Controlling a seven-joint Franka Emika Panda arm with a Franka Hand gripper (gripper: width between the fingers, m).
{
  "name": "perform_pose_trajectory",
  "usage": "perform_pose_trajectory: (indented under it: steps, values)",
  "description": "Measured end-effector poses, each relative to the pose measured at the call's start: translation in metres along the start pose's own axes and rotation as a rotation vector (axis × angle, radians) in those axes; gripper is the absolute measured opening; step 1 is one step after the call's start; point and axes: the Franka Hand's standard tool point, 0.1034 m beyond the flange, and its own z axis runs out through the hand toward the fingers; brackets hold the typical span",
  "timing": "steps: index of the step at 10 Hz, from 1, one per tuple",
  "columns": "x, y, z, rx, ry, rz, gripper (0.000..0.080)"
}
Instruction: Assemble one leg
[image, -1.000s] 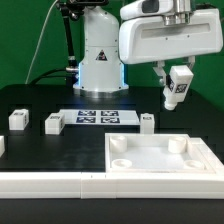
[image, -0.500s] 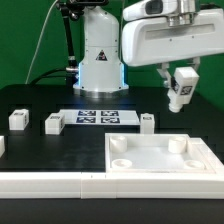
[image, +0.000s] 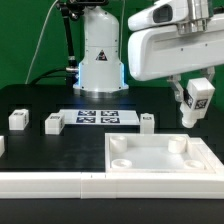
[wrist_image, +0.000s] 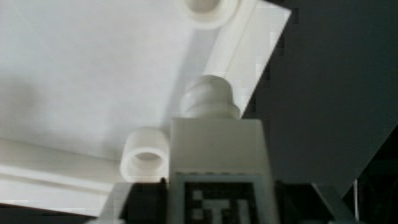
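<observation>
My gripper (image: 193, 108) is shut on a leg (image: 195, 104), a small white block with a black-and-white tag, and holds it in the air above the far right corner of the large white square panel (image: 160, 172). In the wrist view the held leg (wrist_image: 217, 160) fills the lower middle, tag facing the camera, with the panel (wrist_image: 89, 90) and its round corner sockets (wrist_image: 210, 98) below it. Three more legs lie on the table: one at the exterior view's left (image: 17, 119), one beside it (image: 53, 122), one near the middle (image: 147, 122).
The marker board (image: 95, 116) lies flat in front of the robot base (image: 100, 60). A white rail (image: 50, 183) runs along the table's front edge. Another small white piece (image: 2, 145) sits at the left edge.
My gripper has moved toward the exterior view's right and a little lower with the leg in it, from above the table behind the panel to over the panel's far right corner.
</observation>
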Motion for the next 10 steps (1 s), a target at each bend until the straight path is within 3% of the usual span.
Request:
perform_pose_trajectory:
  steps: [1,4,5,6,7,10]
  values:
    - [0.012,0.008,0.002,-0.005,0.033,-0.060,0.0290]
    - [0.017,0.013,0.002,-0.019,0.078,-0.077,0.0290]
    - [0.021,0.023,0.000,-0.066,0.191,-0.093,0.0290]
    - [0.013,0.025,0.003,-0.081,0.217,-0.087,0.0290]
    - [0.010,0.024,0.005,-0.080,0.215,-0.089,0.0290]
    - [0.022,0.028,0.007,-0.075,0.220,-0.083,0.0290]
